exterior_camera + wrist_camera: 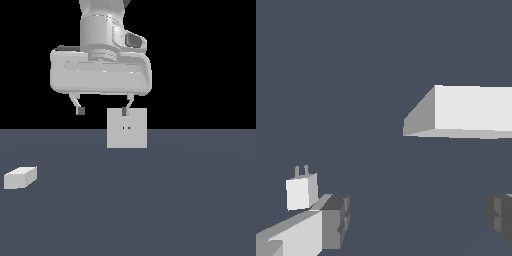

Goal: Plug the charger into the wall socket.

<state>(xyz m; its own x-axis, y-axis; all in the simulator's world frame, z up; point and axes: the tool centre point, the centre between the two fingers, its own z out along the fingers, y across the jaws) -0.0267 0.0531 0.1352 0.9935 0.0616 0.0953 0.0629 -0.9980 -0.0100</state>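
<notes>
Two things stand on the dark grey-blue surface (190, 210), and they are well apart. At the exterior view's left lies the charger (20, 177), a small white block, alone and untouched; in the wrist view two short prongs stick out from one end of it. More to the exterior view's right, near the middle, the wall socket (127, 135) stands upright, a light-grey square plate with two tiny dark holes at its centre. Above it hangs the tool (102, 110), with its two fingers spread wide and nothing between them. One dark fingertip (81, 111) is free in the air, the other (125, 112) is seen in front of the upper part of the plate. I cannot tell if it touches.
</notes>
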